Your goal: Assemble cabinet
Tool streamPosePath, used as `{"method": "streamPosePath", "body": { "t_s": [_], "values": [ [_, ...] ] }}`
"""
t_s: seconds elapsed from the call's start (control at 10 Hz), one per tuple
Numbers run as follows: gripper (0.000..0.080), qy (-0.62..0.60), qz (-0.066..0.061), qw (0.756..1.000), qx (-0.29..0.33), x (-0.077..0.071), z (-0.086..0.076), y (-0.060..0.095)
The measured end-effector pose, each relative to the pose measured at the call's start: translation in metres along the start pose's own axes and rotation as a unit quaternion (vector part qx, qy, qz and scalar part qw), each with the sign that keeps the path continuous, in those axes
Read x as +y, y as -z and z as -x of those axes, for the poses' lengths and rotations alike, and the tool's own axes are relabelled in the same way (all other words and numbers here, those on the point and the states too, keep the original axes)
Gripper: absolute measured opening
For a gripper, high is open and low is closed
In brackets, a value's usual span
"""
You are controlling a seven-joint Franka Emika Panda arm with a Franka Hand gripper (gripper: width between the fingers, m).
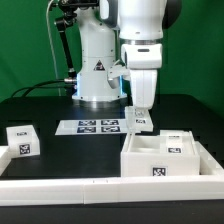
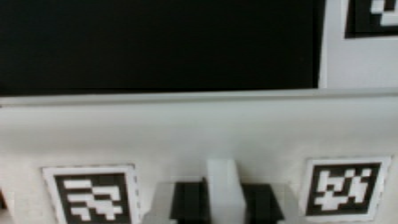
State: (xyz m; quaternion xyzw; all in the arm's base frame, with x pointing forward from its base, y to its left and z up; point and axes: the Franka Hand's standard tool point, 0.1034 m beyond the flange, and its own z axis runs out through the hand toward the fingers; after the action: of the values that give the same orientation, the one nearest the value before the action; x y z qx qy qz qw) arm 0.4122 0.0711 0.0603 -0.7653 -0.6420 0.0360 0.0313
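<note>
Wrist view: two-finger gripper pinches thin white plastic panel | white boxy tagged plastic cabinet, near-right, looks part-built | panel seemingly unfitted

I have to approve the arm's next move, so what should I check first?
1. The gripper is at the cabinet: ok.
2. A white panel sits between the fingers: ok, wrist view.
3. Jaws pressed firmly on that panel: ok.
4. The small cube is well apart from the gripper: ok.
5. The marker board tags show in the exterior view: ok.
</note>
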Motion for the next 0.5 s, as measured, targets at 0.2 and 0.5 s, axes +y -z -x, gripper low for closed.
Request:
{"method": "streamPosePath", "body": {
  "t_s": [0.2, 0.5],
  "values": [
    [0.0070, -0.041, -0.012, 0.999, -0.003, 0.0072, -0.0030, 0.0038],
    [0.0070, -0.038, -0.012, 0.999, -0.002, 0.0054, -0.0024, 0.0011]
  ]
}}
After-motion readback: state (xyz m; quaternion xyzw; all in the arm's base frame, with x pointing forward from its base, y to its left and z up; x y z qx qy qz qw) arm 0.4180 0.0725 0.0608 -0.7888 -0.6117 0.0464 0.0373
